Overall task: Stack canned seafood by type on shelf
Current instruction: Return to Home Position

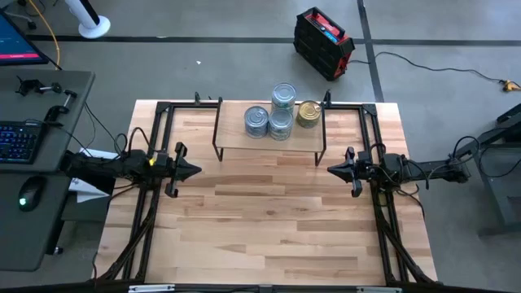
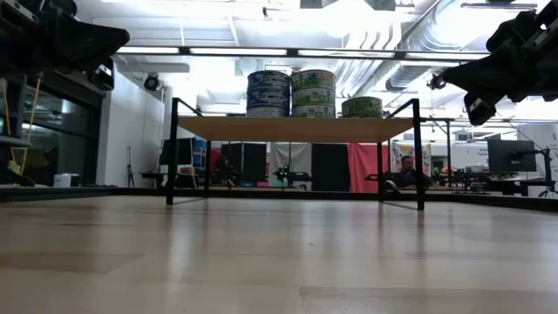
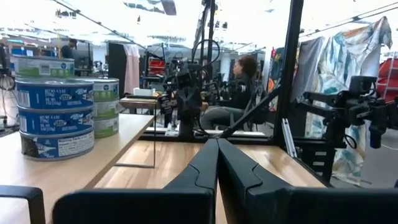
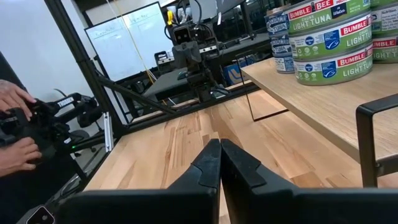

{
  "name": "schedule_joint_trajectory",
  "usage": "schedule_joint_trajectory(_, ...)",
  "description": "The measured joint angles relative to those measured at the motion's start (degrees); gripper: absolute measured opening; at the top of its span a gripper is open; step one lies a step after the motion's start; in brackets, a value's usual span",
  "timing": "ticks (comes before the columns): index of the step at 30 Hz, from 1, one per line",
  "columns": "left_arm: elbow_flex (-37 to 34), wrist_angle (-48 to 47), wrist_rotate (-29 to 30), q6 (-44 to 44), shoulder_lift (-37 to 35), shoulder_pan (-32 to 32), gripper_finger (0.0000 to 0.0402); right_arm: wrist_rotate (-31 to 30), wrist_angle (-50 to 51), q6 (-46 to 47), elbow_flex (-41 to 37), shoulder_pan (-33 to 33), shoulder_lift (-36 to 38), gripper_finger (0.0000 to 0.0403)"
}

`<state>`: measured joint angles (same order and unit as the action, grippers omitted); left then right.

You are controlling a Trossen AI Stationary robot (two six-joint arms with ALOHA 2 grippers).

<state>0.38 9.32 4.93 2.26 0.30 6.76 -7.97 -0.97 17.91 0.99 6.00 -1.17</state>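
Observation:
The shelf (image 1: 269,134) stands at the table's far middle on black wire legs. On it the tins stand in stacks: a blue-labelled stack (image 3: 55,118), green-labelled stacks (image 4: 336,43) and a gold-lidded tin (image 1: 308,114) at the right. In the low view they show as a blue stack (image 2: 268,94), a green stack (image 2: 313,92) and a lower one (image 2: 361,106). My left gripper (image 1: 198,170) hovers shut left of the shelf's front. My right gripper (image 1: 330,170) hovers shut to its right. The two point at each other.
Black frame rails (image 1: 151,146) run along the table's left and right sides. The wooden tabletop (image 1: 269,220) lies bare between and in front of the arms. Beyond the table, a person's hands (image 4: 12,124) hold a black device; another person (image 3: 239,81) sits in the room.

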Motion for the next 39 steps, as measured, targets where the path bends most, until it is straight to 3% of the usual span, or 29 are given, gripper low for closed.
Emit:
schedule_joint_trajectory(8, 0.02, 0.57, -2.09, -4.46, -0.09, 0.00, 0.0001, -0.01, 0.01, 0.00, 0.00, -0.01, 0.01, 0.0000)
schedule_joint_trajectory(12, 0.02, -0.69, 1.66, -5.32, -0.09, -0.68, 0.0001, 0.00, 0.01, 0.01, 0.00, 0.00, 0.00, 0.0000)
schedule_joint_trajectory(39, 0.02, -0.54, 2.15, -4.41, -0.07, -2.03, 0.0001, -0.01, 0.00, 0.01, 0.00, 0.00, 0.00, 0.0000)
